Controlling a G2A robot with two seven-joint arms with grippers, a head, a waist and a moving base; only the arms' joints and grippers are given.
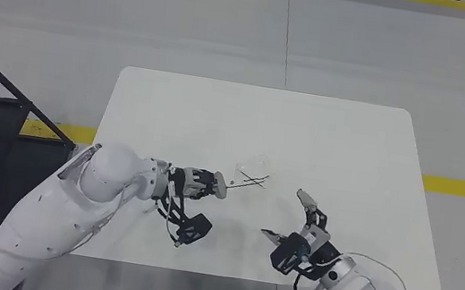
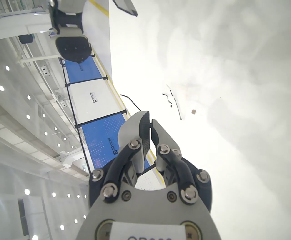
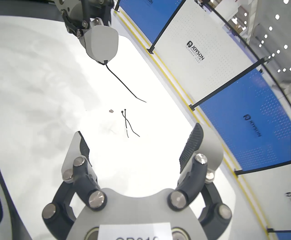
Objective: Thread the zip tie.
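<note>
Top view: white table, rounded corners, on a pale floor with yellow lines. The left gripper sits over the near-middle of the table, and two loose ties, thin, black and crossed, lie on the surface just past its tip. The right gripper sits near the front edge, well apart from the left one, with its jaws spread wide and nothing between them. Left wrist view: left gripper clenched, pads pressed together on one end of a black zip tie, whose free length juts out sideways above the table. Beyond it lie the loose ties and, just beside them, a small pale scrap. Right wrist view: right gripper released, with bare table between its fingers. The left gripper is seen farther off, pinching the zip tie by its head end, the strap trailing out in the air towards blue and white panels. The loose ties lie crossed between the two grippers, with the scrap beside them.
</note>
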